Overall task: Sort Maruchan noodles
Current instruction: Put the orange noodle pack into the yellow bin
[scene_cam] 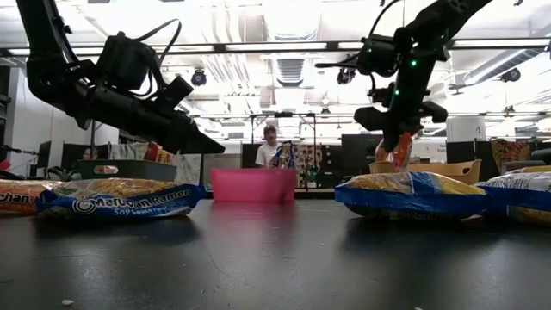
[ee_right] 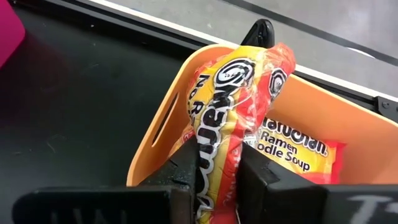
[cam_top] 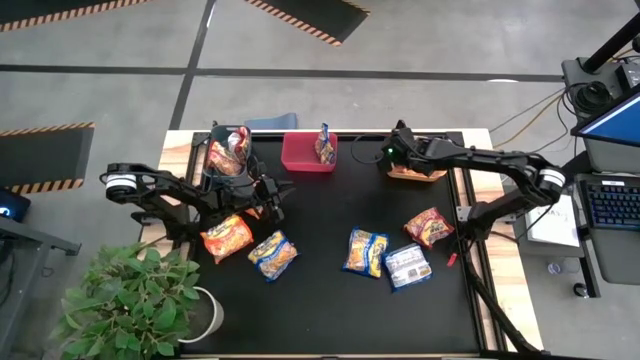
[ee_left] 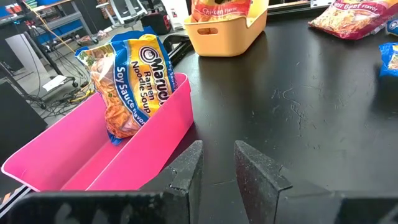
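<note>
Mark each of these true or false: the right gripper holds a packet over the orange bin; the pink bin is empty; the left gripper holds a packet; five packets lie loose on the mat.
1. The right gripper holds an orange packet over the orange bin. True.
2. The pink bin is empty. False: a blue-and-yellow packet stands in it.
3. The left gripper holds a packet. False: nothing sits between its fingers.
4. Five packets lie loose on the black mat. True.
</note>
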Robot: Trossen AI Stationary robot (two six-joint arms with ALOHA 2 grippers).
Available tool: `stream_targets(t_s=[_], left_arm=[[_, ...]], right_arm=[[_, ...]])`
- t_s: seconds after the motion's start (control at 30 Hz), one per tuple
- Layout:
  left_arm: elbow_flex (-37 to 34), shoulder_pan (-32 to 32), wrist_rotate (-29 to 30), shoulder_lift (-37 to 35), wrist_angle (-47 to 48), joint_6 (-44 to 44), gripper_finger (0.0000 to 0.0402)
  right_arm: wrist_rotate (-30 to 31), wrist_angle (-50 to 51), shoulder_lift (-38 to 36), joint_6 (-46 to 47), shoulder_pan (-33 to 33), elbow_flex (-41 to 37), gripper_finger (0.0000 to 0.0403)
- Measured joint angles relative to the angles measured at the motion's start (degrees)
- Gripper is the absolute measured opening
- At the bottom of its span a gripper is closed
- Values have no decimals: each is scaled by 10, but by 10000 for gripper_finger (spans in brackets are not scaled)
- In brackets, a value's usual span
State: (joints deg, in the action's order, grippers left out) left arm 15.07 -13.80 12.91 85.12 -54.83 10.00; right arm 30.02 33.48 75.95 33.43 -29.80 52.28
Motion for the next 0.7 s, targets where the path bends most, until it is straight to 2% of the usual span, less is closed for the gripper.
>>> stream_targets(t_s=[0.43, 0.57, 0.7], left_arm=[[0, 0, 0, 0, 0, 0, 74], [0, 0, 0, 0, 0, 0, 74], [0, 0, 0, 0, 0, 0, 74]], right_arm=[[0, -48, 3, -21, 0, 0, 129], [0, -81, 3, -36, -3, 0, 129], [7, -103, 9, -40, -8, 0, 112]])
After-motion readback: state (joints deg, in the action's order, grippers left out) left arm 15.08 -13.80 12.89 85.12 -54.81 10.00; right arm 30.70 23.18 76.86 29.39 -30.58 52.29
